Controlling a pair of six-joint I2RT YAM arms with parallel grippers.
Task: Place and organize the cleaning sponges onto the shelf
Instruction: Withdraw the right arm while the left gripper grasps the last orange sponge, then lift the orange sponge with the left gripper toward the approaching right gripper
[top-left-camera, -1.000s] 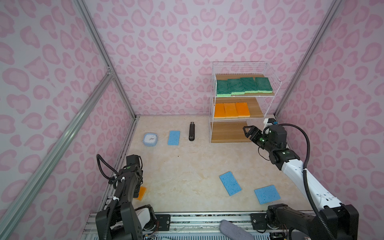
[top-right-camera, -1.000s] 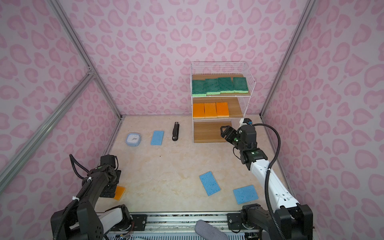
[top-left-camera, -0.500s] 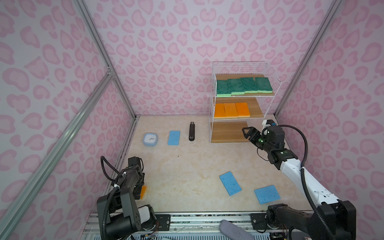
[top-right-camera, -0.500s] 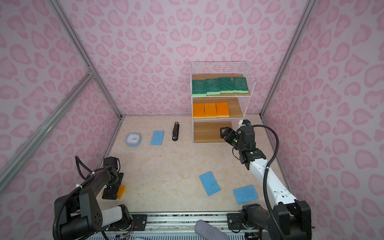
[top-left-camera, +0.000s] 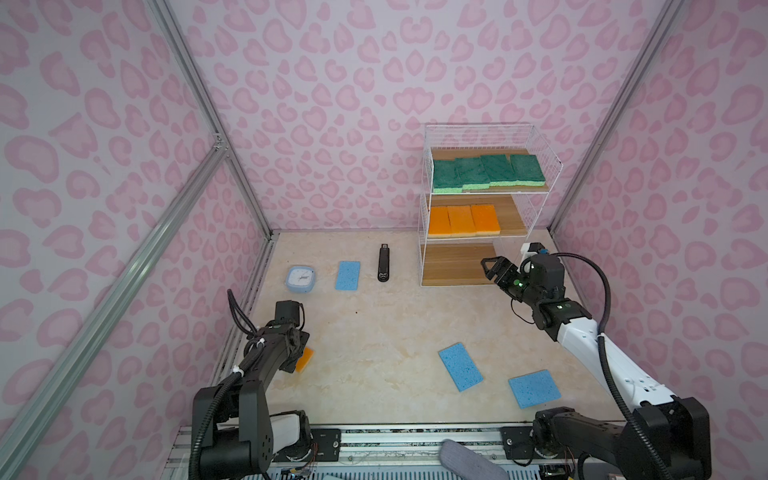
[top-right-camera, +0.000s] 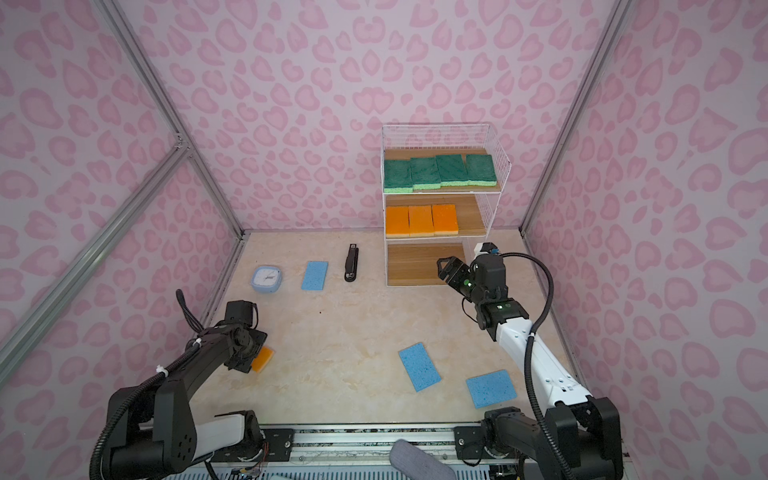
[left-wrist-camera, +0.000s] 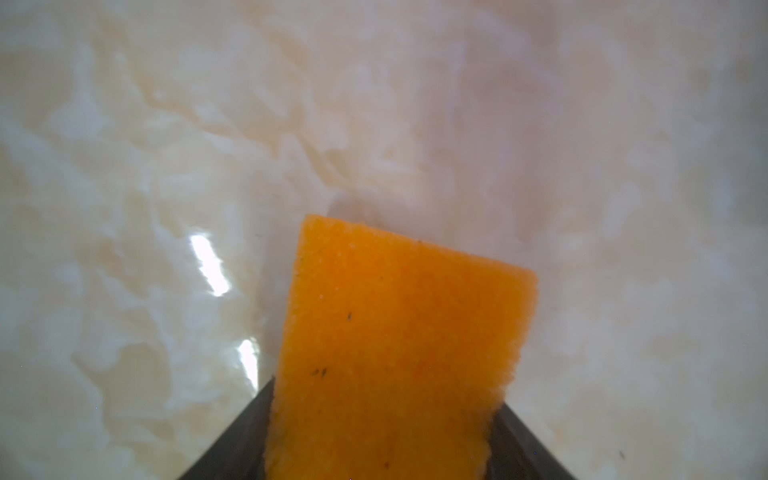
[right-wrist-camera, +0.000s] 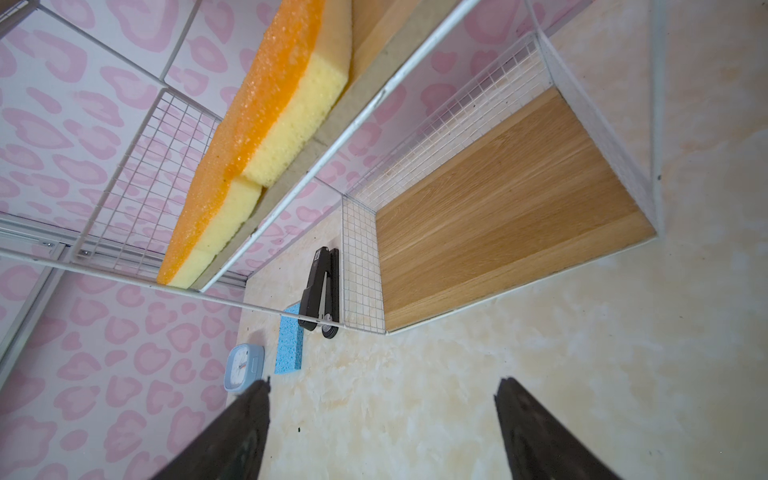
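The left claw (left-wrist-camera: 386, 399) is low at the near left of the worktop (top-left-camera: 374, 328). Its jaws lie against the two long sides of an orange sponge (top-left-camera: 304, 360), so it appears to be gripping it, though whether the sponge has left the surface cannot be told.

The sponge should be very light and soft. Its foam gives under a squeeze, and its rough scouring face is unlikely to slip. Holding it across the narrow width near the middle should keep it from drooping, while a hard pinch would probably bow it.

On the shelf (top-left-camera: 457, 266) at the far right, green sponges (top-left-camera: 486, 170) fill the top board. The orange sponges (top-left-camera: 463, 219) leave bare wood at the right of the middle board, and the lowest board is bare.

The right claw (right-wrist-camera: 382, 382) hangs open and empty just in front of that lowest board.

Three blue sponges (top-left-camera: 460, 366) lie flat on the worktop, two near right and one far left. They look thin and porous, so the fingers would have to come right down beside their long edges.
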